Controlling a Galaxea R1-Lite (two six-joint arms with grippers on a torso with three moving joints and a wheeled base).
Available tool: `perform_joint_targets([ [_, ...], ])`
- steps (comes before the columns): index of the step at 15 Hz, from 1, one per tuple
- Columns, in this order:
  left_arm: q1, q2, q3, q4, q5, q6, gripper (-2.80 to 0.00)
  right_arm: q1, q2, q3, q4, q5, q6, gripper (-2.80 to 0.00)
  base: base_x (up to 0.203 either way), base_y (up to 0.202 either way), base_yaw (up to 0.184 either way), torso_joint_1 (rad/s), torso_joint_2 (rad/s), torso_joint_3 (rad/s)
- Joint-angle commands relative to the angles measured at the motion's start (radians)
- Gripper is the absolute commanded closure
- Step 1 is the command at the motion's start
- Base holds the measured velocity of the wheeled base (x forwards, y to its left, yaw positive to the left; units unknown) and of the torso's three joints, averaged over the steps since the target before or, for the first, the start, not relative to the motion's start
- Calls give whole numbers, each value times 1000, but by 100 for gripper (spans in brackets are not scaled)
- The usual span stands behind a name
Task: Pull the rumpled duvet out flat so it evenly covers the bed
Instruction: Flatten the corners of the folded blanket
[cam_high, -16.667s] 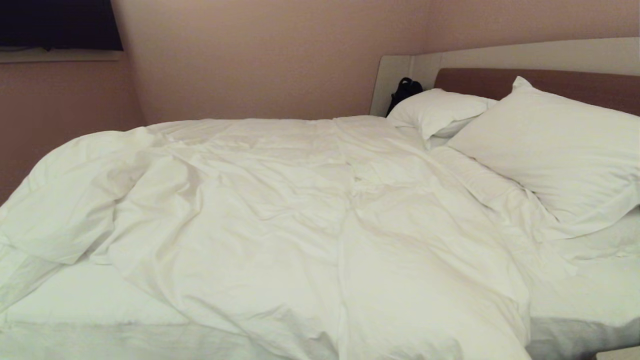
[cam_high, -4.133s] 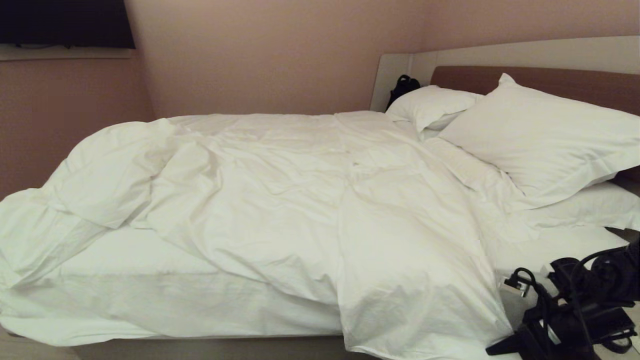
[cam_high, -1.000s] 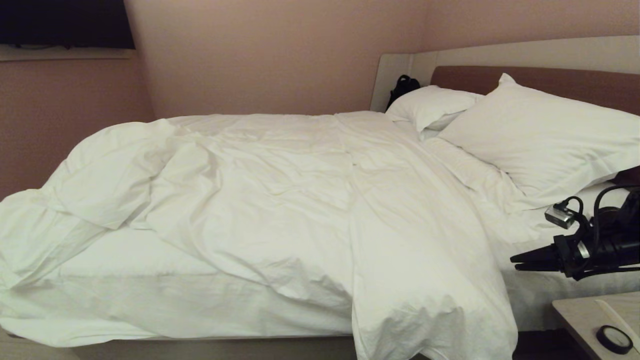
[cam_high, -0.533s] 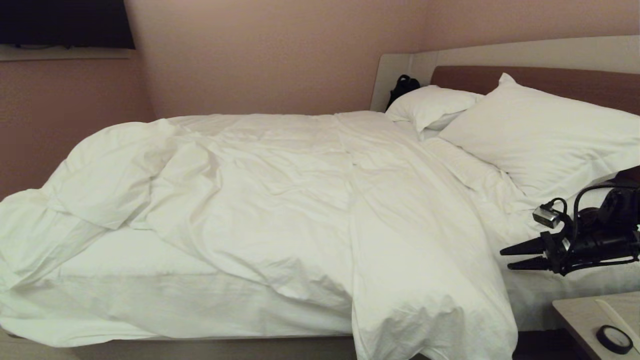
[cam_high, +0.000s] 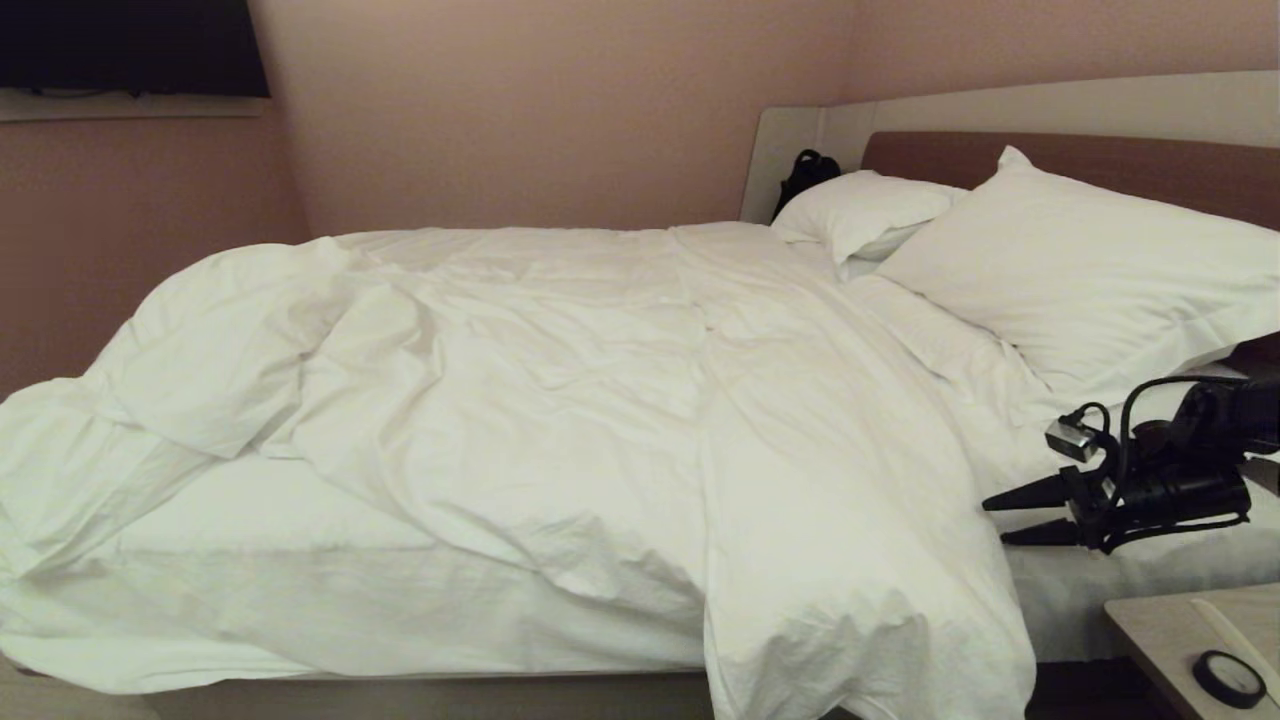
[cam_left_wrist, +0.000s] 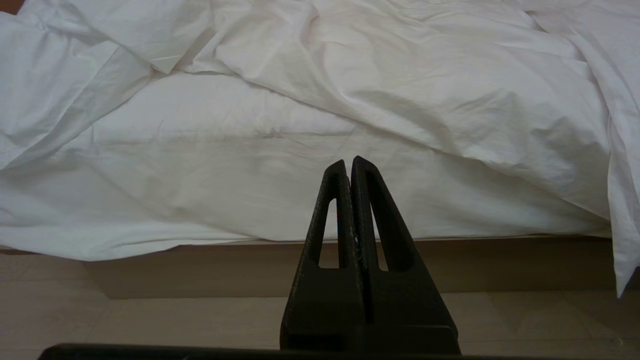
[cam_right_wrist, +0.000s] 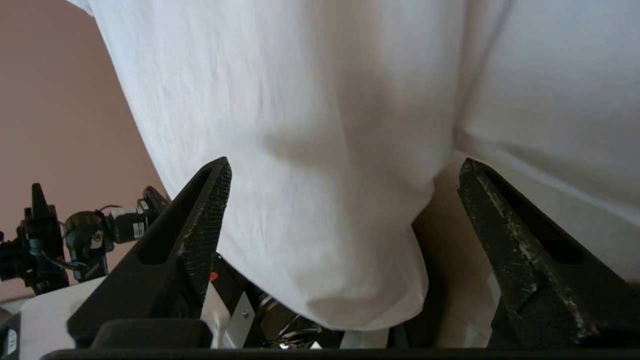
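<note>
The white duvet lies wrinkled across the bed, bunched at the left, with one flap hanging over the near side. My right gripper hovers level beside the duvet's right edge, open and empty. In the right wrist view the hanging duvet fills the space ahead of the right gripper, not touching the fingers. My left gripper is shut and empty, low in front of the bed's side, facing the bare sheet and the duvet.
Two white pillows lean on the brown headboard. A nightstand with a round black object stands at the near right. A black bag sits behind the far pillow. Pink walls enclose the far side.
My right gripper has slid left toward the duvet's edge and its jaws have spread wider. The duvet and the left gripper have not moved.
</note>
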Motion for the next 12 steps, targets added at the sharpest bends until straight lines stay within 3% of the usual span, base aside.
perform_joint_targets([
  [1,0,0,0,0,0,0,0,12,6,-2,-2,6,-3,-280,0,0,0,0,0,0],
  [6,0,0,0,-2,0,0,0,83,15,-2,-42,4,28,-280,0,0,0,0,0,0],
  [12,0,0,0,0,0,0,0,106,12,3,-6,5,28,-280,0,0,0,0,0,0],
])
